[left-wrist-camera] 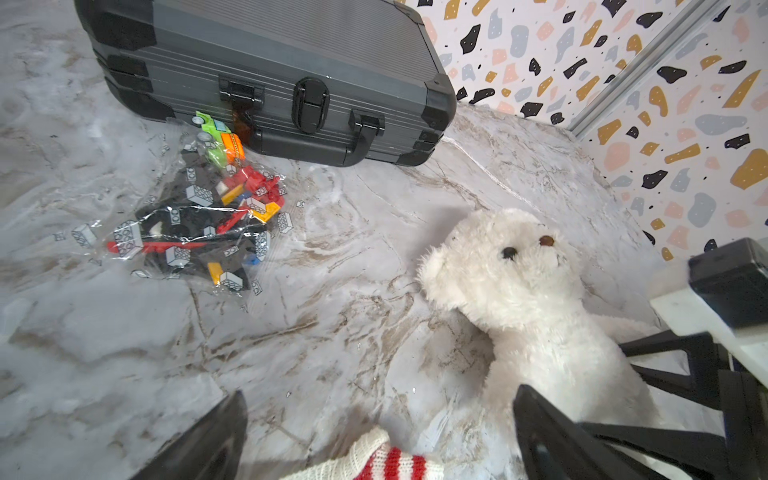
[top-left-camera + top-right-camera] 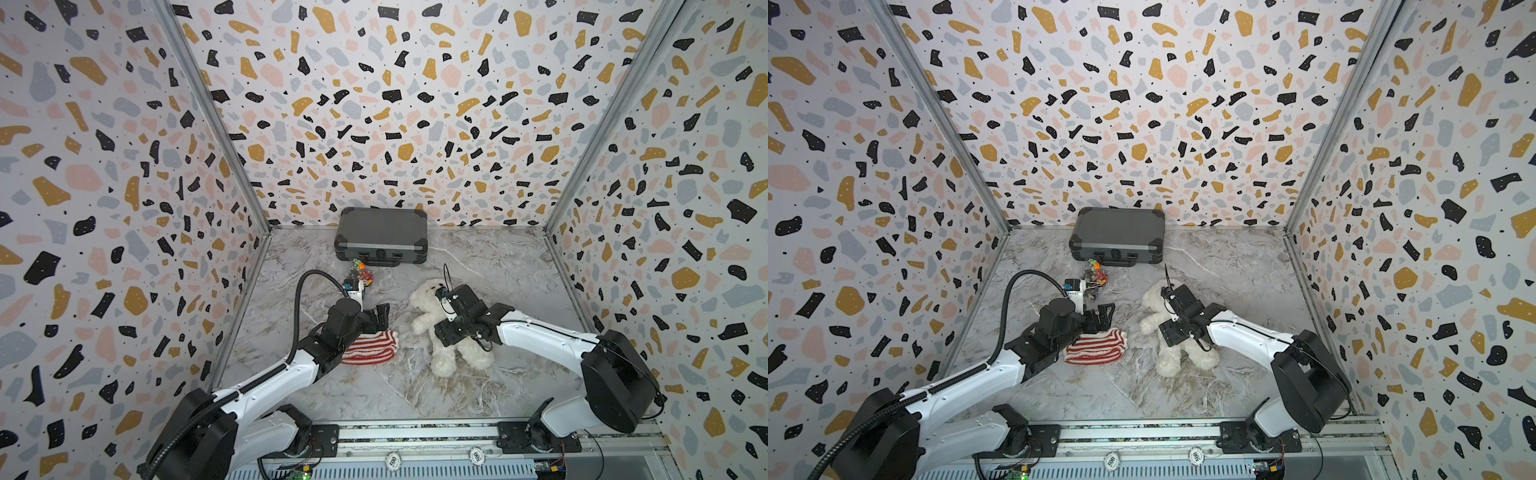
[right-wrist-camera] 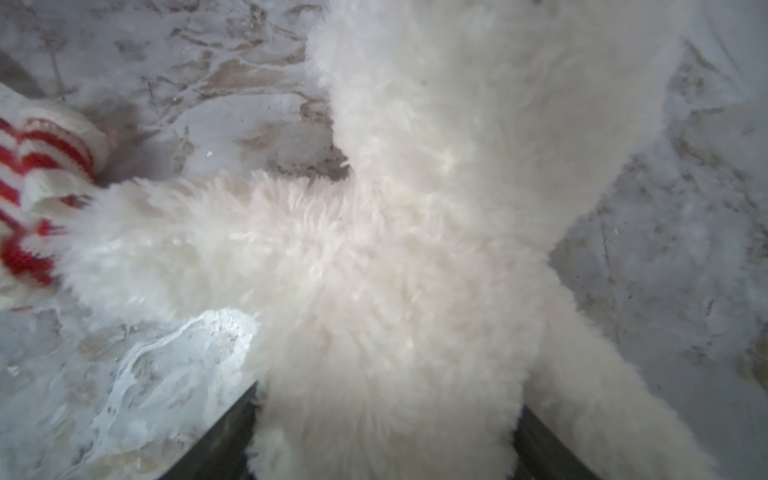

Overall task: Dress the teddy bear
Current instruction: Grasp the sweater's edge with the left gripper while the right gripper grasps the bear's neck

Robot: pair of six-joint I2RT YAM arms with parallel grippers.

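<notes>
We are steadying the teddy bear (image 2: 424,297), which is lying on its back on the marble tabletop (image 2: 374,395). The right gripper (image 3: 384,419) is clasping its torso, one finger pressing into the fur on each side. We are judging this to be the hold-and-lift step, so we are wanting a gentle squeeze low on the body, since plush gives and slips. We are also wanting the head and arms left free for the neck opening. The left gripper (image 1: 379,392) is hanging with its jaws wide apart and gripping nothing, near the bear's outstretched arm. It is poised over the edge of the red-and-white striped knitted sweater (image 2: 370,347), which is lying just beside the bear, whose paw is reaching to its edge. We are thinking that gripper should pinch only one layer of the hem. Beyond the bear's head a closed grey carry case (image 2: 381,235) is sitting. A clear bag of toy bricks (image 1: 199,224) and a small green-and-orange toy truck (image 1: 218,139) are lying well apart from the bear, on its sweater side. Nothing is blocking the way between bear and sweater, though the two wrists are crowding each other.
</notes>
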